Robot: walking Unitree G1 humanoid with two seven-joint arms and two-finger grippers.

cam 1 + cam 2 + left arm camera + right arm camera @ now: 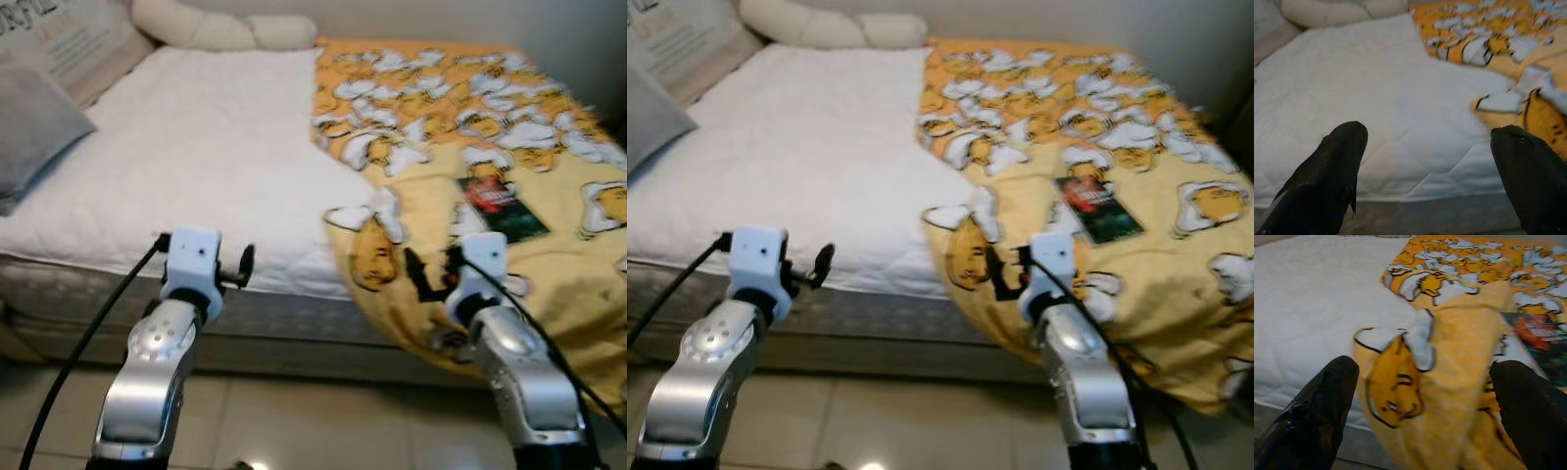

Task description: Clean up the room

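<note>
A yellow blanket printed with white and yellow cartoon figures lies rumpled over the right half of the bed, its corner hanging over the front edge. On it lies a dark green and red book. The white mattress cover is bare on the left half. My left gripper is open, held in front of the bed's front edge before the white cover. My right gripper is open too, just before the hanging blanket corner, with nothing between its fingers.
Cream pillows lie along the head of the bed. A grey pillow and a printed cushion sit at the far left. The bed's side panel stands close ahead above a tiled floor.
</note>
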